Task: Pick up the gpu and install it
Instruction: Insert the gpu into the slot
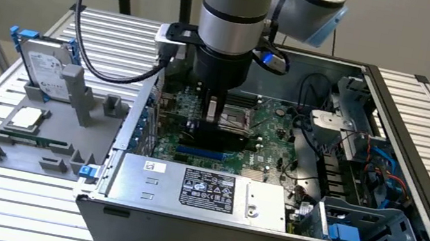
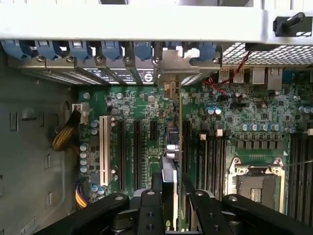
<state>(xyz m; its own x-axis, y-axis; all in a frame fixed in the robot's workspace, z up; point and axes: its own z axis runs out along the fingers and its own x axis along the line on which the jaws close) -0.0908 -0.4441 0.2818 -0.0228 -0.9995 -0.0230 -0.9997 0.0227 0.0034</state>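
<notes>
My gripper [image 1: 217,116] reaches down into the open computer case [image 1: 407,112], over the green motherboard [image 1: 270,126]. It is shut on the gpu [image 1: 217,138], a black card held on edge just above the board. In the wrist view the gpu [image 2: 169,147] shows edge-on between the black fingers [image 2: 147,208]. It lies along the black expansion slots, between two of them. Its silver end bracket [image 2: 172,63] sits at the rear wall, in line with the blue slot clips [image 2: 105,49]. Whether the card's edge is in a slot is hidden.
A grey fixture [image 1: 38,144] at the exterior view's left holds a hard drive with blue rails [image 1: 42,64] and a small CPU chip [image 1: 28,119]. Inside the case are the power supply [image 1: 204,190], a blue drive cage [image 1: 362,228], the CPU socket [image 2: 259,183] and a white slot [image 2: 103,149].
</notes>
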